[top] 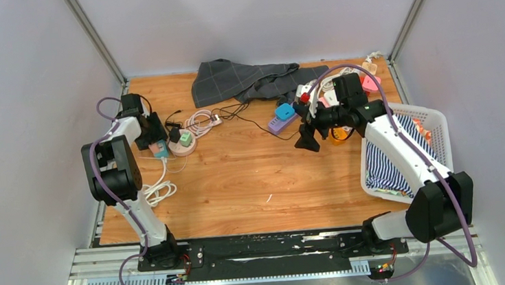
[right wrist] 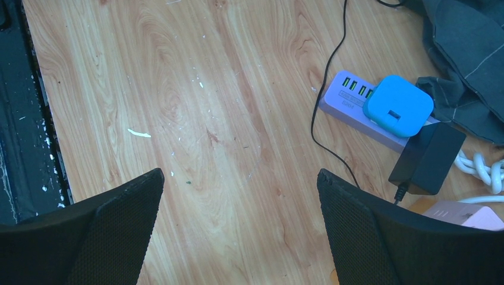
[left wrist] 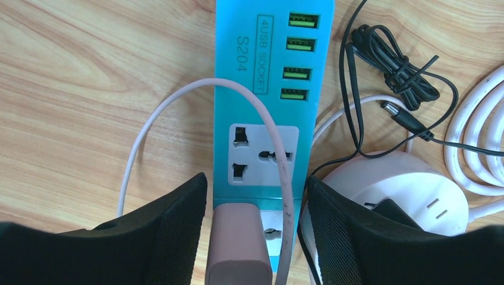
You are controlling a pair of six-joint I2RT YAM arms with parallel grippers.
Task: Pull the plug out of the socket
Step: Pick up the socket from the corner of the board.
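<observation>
A: Left end effector (left wrist: 254,181)?
B: Spread, straddling the pink plug (left wrist: 238,246), with a gap on the right. The plug sits in the blue USB socket strip (left wrist: 238,101) stretching ahead.
A: Right end effector (right wrist: 241,178)?
B: Spread wide above the wooden worktop (right wrist: 208,89).

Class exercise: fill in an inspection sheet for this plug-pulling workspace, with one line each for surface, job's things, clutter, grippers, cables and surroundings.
Surface: wooden table, with pale specks.
Job's things: pink plug in the blue power strip.
Clutter: grey cloth; purple power strip with blue adapter and black adapter; round pink socket; white basket holding striped cloth.
Grippers: left gripper open, fingers either side of the pink plug; right gripper open over bare wood.
Cables: pink cable looped over the blue strip; black cable bundled; white cable coiled.
Surroundings: plain grey walls.
</observation>
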